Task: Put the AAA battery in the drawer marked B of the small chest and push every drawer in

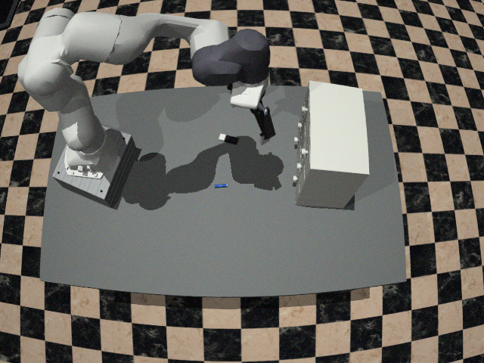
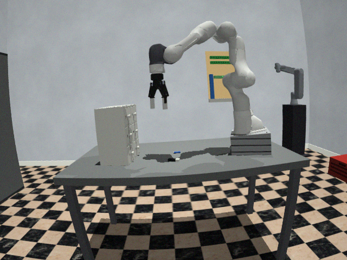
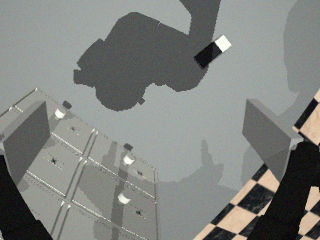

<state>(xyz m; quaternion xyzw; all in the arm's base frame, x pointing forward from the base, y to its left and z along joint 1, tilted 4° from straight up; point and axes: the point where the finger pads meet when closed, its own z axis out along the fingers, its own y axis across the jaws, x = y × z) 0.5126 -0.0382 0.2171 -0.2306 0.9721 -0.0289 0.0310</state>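
Note:
The white chest [image 1: 335, 142] stands at the table's right side, its knobbed drawers [image 1: 300, 144] all pushed in. Its drawer fronts show in the wrist view [image 3: 87, 174]; I cannot read the letters. My gripper [image 2: 158, 105] [image 1: 268, 134] is open and empty, high above the table near the chest's top front edge.
A black-and-white block [image 1: 228, 138] lies on the table between my arm's base [image 1: 95, 172] and the chest; it also shows in the wrist view [image 3: 214, 52].

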